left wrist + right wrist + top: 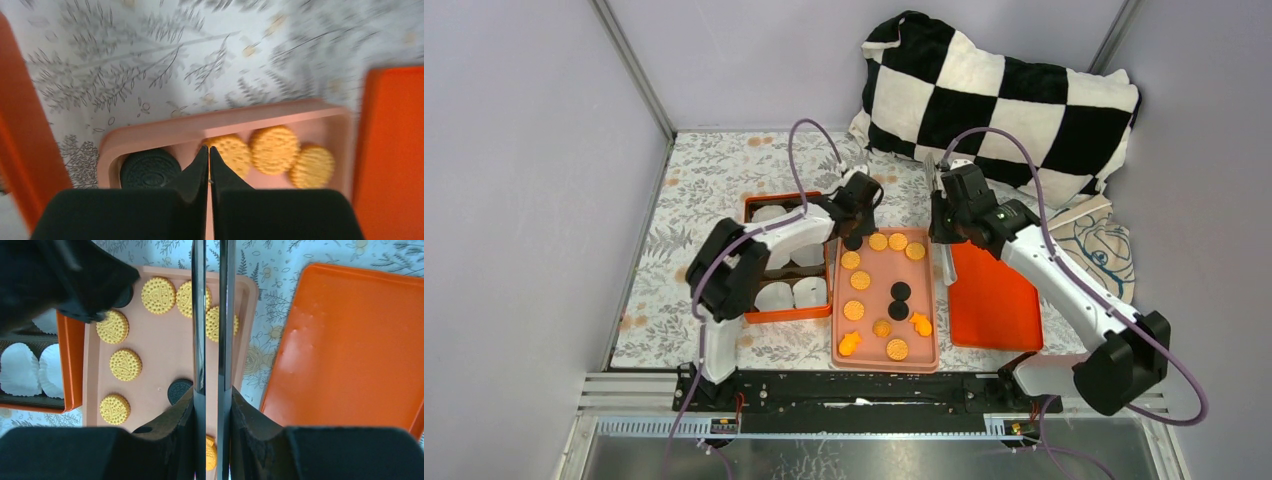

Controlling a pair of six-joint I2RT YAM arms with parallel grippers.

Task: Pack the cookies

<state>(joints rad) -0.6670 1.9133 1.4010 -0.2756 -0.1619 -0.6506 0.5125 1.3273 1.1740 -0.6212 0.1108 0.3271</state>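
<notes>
Floral tablecloth [704, 180]: round golden and black cookies [854, 310] lie in pink rectangular tray [924, 285], near-edge centre. Left gripper [208, 150] fully closed, empty, over tray's far-left corner. Right gripper [212, 395] clamps long metal tongs [198, 315], blades slightly apart.

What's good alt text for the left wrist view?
Shut black left claw over the end of a pink plastic tray, with one black round cookie left of its tips and three golden round cookies right; floral tablecloth beyond.
</notes>
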